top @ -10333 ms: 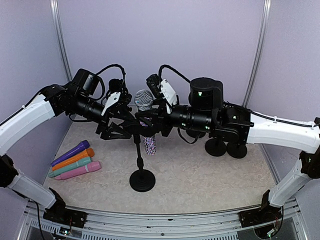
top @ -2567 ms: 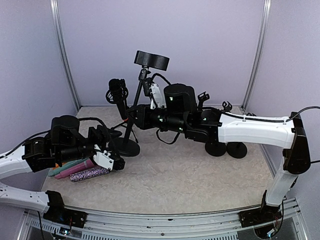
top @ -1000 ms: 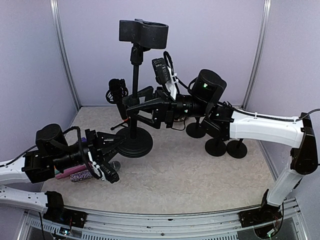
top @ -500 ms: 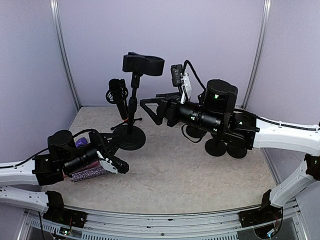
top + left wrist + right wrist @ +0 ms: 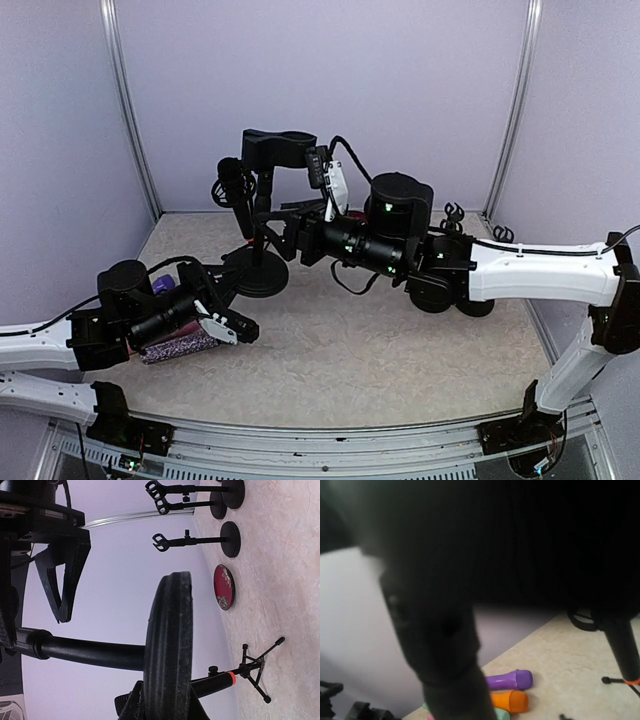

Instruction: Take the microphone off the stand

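Note:
The glittery microphone (image 5: 182, 346) lies on the table at the left, free of the stand and half under my left arm. My left gripper (image 5: 238, 331) hovers just right of it, shut on the black stand's base. The black stand (image 5: 265, 205) is held up off the table by its round base (image 5: 257, 273) behind it, with a black disc-like block (image 5: 280, 147) on top. In the left wrist view that base (image 5: 170, 645) fills the middle, edge-on. My right gripper (image 5: 290, 235) is at the stand's pole with its fingers apart. The right wrist view is mostly a dark blur.
Purple (image 5: 512, 680) and orange (image 5: 510, 701) microphones lie by the left wall. A small tripod (image 5: 252, 667) holding a black microphone (image 5: 232, 190) stands at the back. Spare stands (image 5: 200, 541) and a red disc (image 5: 223, 587) sit along the back right.
My right gripper has swung left from open air to the stand's pole, narrowing somewhat. The stand's top sits lower than before. The left arm has hardly moved in the last half second.

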`<state>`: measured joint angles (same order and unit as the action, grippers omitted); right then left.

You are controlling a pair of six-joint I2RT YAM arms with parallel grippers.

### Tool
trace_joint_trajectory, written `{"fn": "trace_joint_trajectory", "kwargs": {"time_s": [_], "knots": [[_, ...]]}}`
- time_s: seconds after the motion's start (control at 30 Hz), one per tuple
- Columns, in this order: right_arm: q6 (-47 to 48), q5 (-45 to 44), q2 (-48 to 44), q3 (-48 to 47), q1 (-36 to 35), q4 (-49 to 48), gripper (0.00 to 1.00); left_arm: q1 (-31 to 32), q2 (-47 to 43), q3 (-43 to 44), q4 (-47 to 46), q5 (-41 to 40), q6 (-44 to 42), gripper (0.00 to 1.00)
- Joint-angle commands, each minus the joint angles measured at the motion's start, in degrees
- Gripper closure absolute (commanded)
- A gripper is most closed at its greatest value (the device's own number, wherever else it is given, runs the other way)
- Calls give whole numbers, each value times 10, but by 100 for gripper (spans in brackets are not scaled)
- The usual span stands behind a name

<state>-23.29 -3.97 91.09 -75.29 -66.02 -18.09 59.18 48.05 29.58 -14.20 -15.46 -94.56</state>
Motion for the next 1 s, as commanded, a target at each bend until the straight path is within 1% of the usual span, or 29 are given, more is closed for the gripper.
{"fn": "trace_joint_trajectory", "kwargs": {"time_s": [0.0, 0.07, 0.1, 0.13, 0.27, 0.37, 0.4, 0.43, 0.47, 0.5, 0.53, 0.6, 0.63, 0.73, 0.87, 0.97], "knots": [[13, 32, 30, -24, -9, -52, 38, 1, -8, 13, -58, 15, -6, 100], [21, 61, 41, -26, -10, -72, 39, 1, -7, 14, -55, 16, -5, 100], [23, 66, 46, -27, -11, -76, 42, 1, -7, 16, -53, 16, -6, 100], [26, 70, 49, -26, -12, -80, 47, 0, -7, 16, -50, 16, -6, 100], [29, 59, 52, -9, -13, -111, 78, -2, -9, 14, -46, 18, -3, 100], [43, 39, 45, 6, -13, -130, 98, -3, -11, 14, -29, 17, 0, 99], [51, 26, 42, 9, -13, -129, 100, -3, -10, 19, -10, 15, 5, 86], [61, 10, 38, 13, -13, -126, 100, -4, -9, 25, 11, 14, 16, 48], [72, -11, 35, 18, -12, -122, 100, -6, -8, 33, 37, 14, 31, 27], [86, -32, 31, 24, -9, -118, 100, -8, -5, 46, 71, 13, 47, 13], [103, -51, 29, 31, -6, -113, 100, -11, -2, 62, 115, 12, 64, 3], [128, -93, 27, 47, 6, -107, 100, -23, 5, 92, 196, 12, 102, 1], [137, -105, 28, 60, 17, -107, 100, -34, 10, 107, 255, 13, 120, 1], [148, -130, 42, 84, 57, -116, 100, -85, 26, 161, 373, 29, 172, 1], [153, -140, 79, 111, 111, -163, 100, -171, 58, 254, 462, 75, 259, 1], [156, -154, 121, 108, 139, -182, 100, -227, 74, 293, 492, 106, 314, 1]]}}
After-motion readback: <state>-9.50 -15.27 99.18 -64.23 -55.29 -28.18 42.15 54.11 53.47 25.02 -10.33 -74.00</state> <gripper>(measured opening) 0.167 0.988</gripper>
